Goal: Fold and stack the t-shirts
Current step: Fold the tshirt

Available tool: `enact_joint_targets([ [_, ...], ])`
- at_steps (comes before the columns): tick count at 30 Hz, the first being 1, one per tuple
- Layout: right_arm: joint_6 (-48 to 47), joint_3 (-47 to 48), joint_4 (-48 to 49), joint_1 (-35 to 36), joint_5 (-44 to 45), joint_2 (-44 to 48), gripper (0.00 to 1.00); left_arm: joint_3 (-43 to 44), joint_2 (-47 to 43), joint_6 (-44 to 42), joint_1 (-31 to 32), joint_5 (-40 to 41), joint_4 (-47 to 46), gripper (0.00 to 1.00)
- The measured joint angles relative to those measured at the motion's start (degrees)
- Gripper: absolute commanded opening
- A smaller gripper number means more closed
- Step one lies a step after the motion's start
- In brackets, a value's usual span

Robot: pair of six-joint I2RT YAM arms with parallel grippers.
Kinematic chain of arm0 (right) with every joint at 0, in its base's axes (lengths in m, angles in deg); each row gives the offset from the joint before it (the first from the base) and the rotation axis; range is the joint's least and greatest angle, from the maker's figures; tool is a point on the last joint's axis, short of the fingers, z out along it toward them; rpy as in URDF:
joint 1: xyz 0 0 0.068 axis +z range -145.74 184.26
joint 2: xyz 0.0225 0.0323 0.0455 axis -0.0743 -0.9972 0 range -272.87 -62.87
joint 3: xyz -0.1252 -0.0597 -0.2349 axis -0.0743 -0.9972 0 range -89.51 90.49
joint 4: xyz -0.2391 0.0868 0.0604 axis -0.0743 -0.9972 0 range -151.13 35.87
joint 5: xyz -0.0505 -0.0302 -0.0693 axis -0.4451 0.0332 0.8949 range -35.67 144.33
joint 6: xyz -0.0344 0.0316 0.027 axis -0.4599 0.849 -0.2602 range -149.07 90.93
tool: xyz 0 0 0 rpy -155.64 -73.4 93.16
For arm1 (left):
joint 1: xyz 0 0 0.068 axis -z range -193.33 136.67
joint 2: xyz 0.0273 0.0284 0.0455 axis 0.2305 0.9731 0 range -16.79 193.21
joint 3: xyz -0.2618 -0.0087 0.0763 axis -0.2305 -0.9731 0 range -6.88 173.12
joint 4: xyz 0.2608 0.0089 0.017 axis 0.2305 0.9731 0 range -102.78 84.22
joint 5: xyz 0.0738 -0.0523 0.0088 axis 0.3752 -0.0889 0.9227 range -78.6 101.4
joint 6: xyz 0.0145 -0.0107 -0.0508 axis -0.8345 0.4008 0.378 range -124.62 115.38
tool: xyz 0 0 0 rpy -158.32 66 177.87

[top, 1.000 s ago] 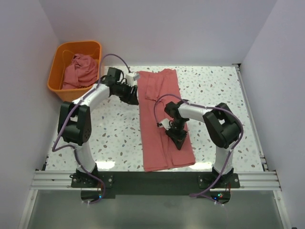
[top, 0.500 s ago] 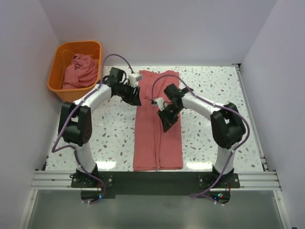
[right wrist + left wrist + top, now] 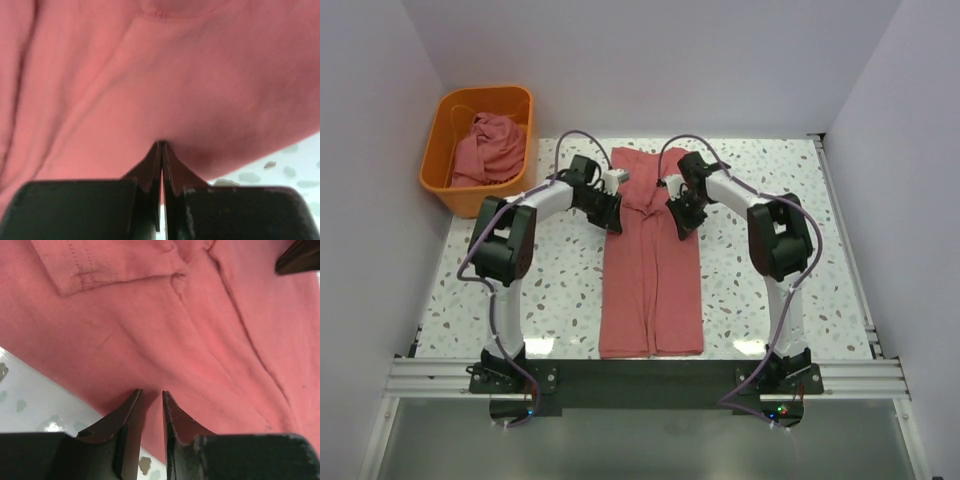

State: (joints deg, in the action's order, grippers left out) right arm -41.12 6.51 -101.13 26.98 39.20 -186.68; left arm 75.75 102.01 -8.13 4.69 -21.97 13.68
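A dusty red-pink t-shirt [image 3: 650, 290] lies on the table as a long narrow strip, folded lengthwise, its collar end far from me. My left gripper [image 3: 615, 218] sits at the strip's left edge near the far end. In the left wrist view its jaws [image 3: 151, 392] stand a narrow gap apart, tips on the cloth [image 3: 210, 330]. My right gripper [image 3: 680, 222] rests at the right edge opposite. Its jaws [image 3: 161, 144] are shut with their tips pressed against the cloth [image 3: 150, 75]; whether any cloth is pinched there does not show.
An orange basket [image 3: 438, 160] at the far left corner holds another crumpled red-pink t-shirt [image 3: 490, 145]. The speckled white table [image 3: 733, 270] shows on both sides of the strip. Walls close in on the left, right and back.
The strip's near end swung left, so the shirt now lies straight. My right gripper slid up from its near part to the far right edge. The left gripper moved onto the left edge and narrowed.
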Motion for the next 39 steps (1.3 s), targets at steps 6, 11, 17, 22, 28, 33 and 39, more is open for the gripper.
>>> enact_joint_targets([
  [6,1.5,5.7,0.3,-1.3,3.8,-4.1,0.0,4.6,4.2,1.0,0.0,1.4,-0.2,0.23],
  [11,2.2,11.7,0.3,-2.5,5.2,-7.7,0.0,9.4,7.3,1.3,-0.1,2.3,-0.4,0.23],
  [17,3.1,17.2,0.3,-3.0,5.2,-11.0,0.0,14.0,10.3,1.5,-0.7,3.2,-0.3,0.23],
  [22,4.2,19.6,0.4,-3.0,5.2,-12.4,0.02,17.5,12.3,1.6,-1.9,3.8,0.0,0.25],
  [28,5.5,21.8,0.3,-3.0,5.2,-13.5,0.13,18.5,12.8,1.4,-3.5,2.6,0.0,0.42],
  [33,5.2,22.8,-0.1,-3.0,4.3,-13.3,0.39,16.5,10.8,1.1,-3.7,-0.4,-0.5,0.59],
  [39,3.2,22.8,-1.6,-3.0,1.5,-5.6,0.61,10.2,-1.9,-3.6,-3.7,-1.7,-2.0,0.84],
])
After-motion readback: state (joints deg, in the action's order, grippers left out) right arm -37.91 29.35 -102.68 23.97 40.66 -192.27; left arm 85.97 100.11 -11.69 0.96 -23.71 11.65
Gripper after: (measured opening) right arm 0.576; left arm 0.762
